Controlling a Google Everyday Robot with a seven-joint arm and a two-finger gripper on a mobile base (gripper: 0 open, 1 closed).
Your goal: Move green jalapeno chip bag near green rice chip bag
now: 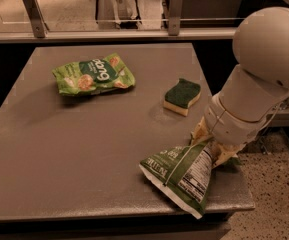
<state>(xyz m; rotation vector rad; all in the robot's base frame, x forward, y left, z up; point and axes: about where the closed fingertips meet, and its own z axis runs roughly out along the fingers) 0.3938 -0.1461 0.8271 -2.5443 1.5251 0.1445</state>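
Note:
The green jalapeno chip bag (181, 174) lies back side up at the table's front right corner, its white nutrition panel showing and its near end past the table edge. My gripper (210, 146) is at the bag's right end, under the big white arm, with its pale fingers (199, 132) shut on the bag's crumpled top. The green rice chip bag (94, 75), light green with "dang" on a dark patch, lies flat at the table's far left, well apart from the gripper.
A green and yellow sponge (182, 96) lies between the two bags, right of centre. The grey table (84, 149) ends in a front edge and a right edge close to the gripper. A rail with metal posts (34, 13) runs behind the table.

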